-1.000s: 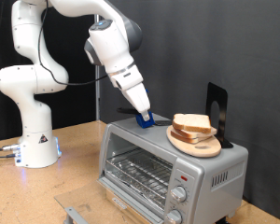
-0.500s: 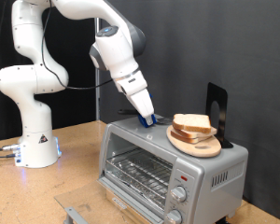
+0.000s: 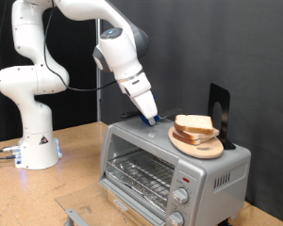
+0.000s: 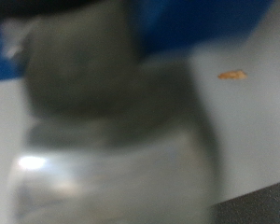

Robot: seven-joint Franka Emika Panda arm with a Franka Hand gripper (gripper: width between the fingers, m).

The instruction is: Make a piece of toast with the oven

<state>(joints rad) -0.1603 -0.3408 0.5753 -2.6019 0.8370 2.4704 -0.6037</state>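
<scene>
Exterior view: the oven (image 3: 170, 165) is sitting on the wooden table (image 3: 75, 155), glass door open and folded down, wire rack visible inside, 2 round knobs and a red light on its front panel.

The gripper (image 3: 152, 120) is pointing down at the oven's top, at the rear edge and toward the exterior view's left of the plate. Its blue fingertips are at or just above the silver surface; contact cannot be confirmed. A dark utensil is showing between the fingers. Finger spacing cannot be read here, so whether they are wide or narrow cannot be told.

2 bread slices are lying stacked on a round wooden plate (image 3: 200, 147) on the oven's top, toward its right end in the exterior view. The piece of toast (image 3: 193, 123) is the upper slice. The stack is near the gripper but apart from it.

A black stand (image 3: 218, 108) is standing upright on the oven behind the plate.

Wrist view: heavily blurred; grey and blue shapes only, plus a small orange speck (image 4: 233, 76) on a pale surface.
</scene>
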